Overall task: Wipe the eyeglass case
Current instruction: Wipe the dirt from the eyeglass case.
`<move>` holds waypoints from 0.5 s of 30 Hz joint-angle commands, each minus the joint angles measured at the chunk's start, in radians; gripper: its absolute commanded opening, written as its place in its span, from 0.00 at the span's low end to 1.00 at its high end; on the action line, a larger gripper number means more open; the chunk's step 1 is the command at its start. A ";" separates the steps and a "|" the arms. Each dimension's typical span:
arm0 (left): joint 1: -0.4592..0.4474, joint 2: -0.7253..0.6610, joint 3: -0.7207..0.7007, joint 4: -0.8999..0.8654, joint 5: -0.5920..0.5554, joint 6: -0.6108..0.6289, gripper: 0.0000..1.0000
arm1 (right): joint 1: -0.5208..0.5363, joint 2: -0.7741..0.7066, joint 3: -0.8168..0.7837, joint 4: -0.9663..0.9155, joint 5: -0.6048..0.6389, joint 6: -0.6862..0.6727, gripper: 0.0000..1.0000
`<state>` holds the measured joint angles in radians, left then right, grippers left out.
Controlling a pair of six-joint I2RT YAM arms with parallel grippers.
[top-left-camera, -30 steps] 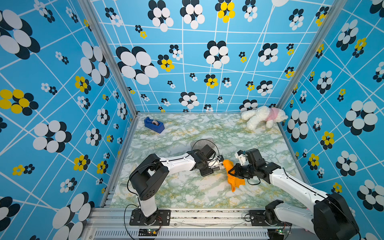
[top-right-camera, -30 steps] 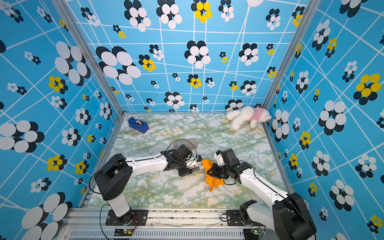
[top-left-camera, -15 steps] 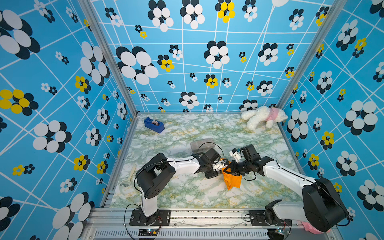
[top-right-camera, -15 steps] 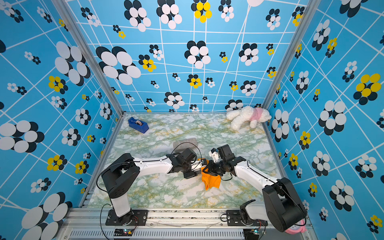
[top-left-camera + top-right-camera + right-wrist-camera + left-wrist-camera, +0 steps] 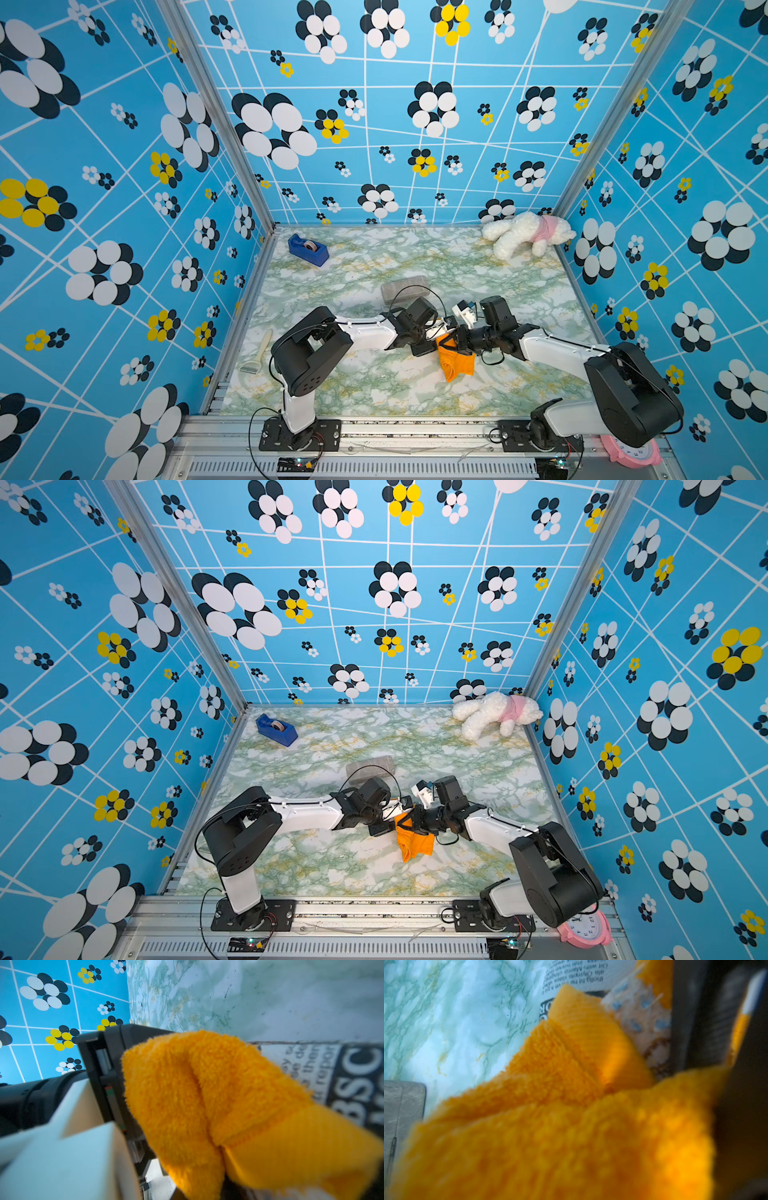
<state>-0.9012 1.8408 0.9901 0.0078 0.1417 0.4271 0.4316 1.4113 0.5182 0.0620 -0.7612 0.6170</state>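
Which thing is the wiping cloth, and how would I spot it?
Find the green marbled table. Near its middle, the cloth hangs from the right gripper. It is fluffy and bright orange, unlike anything else on the table.

Blue tape dispenser [image 5: 308,249] back left, white plush toy [image 5: 524,233] back right, pink clock [image 5: 636,455] front right

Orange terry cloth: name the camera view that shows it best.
Right wrist view: the orange terry cloth fills the middle and lower right, its pile and flat hem fairly sharp. The left wrist view shows it closer but mostly blurred. In both top views it is small, hanging from the right tool.
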 commanded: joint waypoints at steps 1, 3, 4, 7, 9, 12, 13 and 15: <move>-0.029 -0.001 -0.002 0.101 0.101 0.013 0.35 | 0.004 0.027 0.047 -0.062 0.157 -0.033 0.00; -0.031 -0.011 -0.019 0.100 0.095 0.014 0.34 | 0.001 0.012 0.082 -0.157 0.248 -0.077 0.00; -0.031 -0.019 -0.029 0.101 0.095 0.013 0.34 | -0.010 0.000 0.098 -0.203 0.290 -0.096 0.00; -0.038 -0.045 -0.057 0.100 0.086 0.012 0.34 | -0.053 -0.047 0.132 -0.292 0.346 -0.139 0.00; -0.039 -0.059 -0.073 0.103 0.080 0.009 0.33 | -0.086 -0.084 0.164 -0.357 0.376 -0.172 0.00; -0.040 -0.069 -0.084 0.106 0.084 0.011 0.33 | -0.113 -0.101 0.199 -0.392 0.368 -0.196 0.00; -0.042 -0.068 -0.081 0.100 0.082 0.012 0.33 | -0.113 -0.091 0.213 -0.398 0.353 -0.198 0.00; -0.046 -0.065 -0.070 0.088 0.085 0.016 0.33 | -0.113 -0.068 0.237 -0.399 0.302 -0.198 0.00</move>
<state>-0.9298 1.8133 0.9184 0.0925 0.1604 0.4179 0.3214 1.3220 0.7151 -0.2829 -0.4866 0.4633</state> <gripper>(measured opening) 0.610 0.116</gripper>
